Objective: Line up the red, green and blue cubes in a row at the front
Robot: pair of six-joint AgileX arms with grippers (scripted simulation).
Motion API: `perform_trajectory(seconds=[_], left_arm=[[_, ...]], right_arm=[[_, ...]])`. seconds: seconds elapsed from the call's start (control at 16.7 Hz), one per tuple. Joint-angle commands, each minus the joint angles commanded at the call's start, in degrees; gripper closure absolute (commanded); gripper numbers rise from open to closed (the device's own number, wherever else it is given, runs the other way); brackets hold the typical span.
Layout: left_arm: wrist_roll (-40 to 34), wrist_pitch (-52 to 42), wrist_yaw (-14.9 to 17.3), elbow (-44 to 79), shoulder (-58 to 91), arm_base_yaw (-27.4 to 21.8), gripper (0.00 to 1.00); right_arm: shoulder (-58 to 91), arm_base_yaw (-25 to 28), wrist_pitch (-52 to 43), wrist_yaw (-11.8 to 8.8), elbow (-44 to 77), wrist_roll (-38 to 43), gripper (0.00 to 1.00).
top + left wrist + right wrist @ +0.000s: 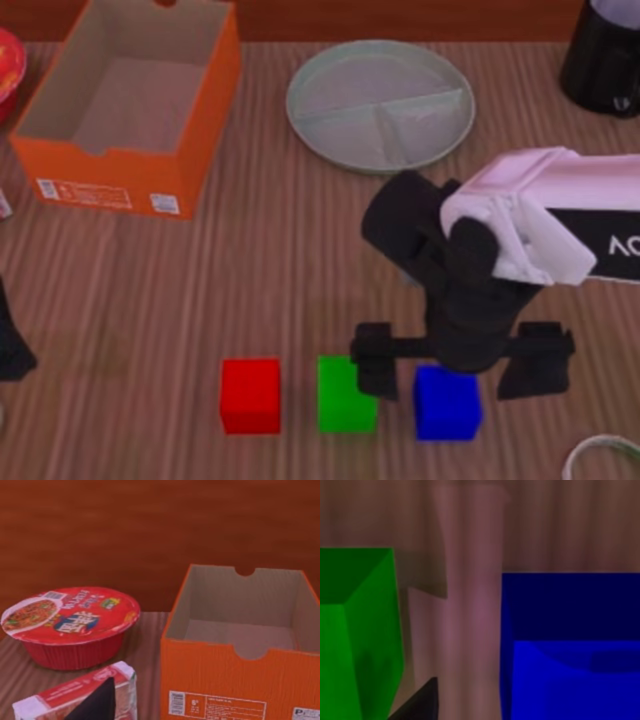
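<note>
Matte cubes: red (250,396), green (345,394), blue (447,403); wood-grain table (200,290); cardboard box (130,95).

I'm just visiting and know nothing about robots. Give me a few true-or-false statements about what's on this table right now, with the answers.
1. The small red cube, green cube and blue cube sit in a row. True.
2. The right hand is open above the blue cube. True.
3. The orange cardboard box holds a cube. False: it is empty.
4. The green cube is at the row's left end. False: it is in the middle.
</note>
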Motion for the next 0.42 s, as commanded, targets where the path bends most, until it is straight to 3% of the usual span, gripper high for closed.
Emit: perform_trajectory(seconds=[0.42], left_arm=[[0.00, 0.00, 0.00, 0.00, 0.00, 0.00, 0.00]], right_arm=[[-4.48, 0.30, -11.23, -0.10, 6.72, -0.33, 0.00]])
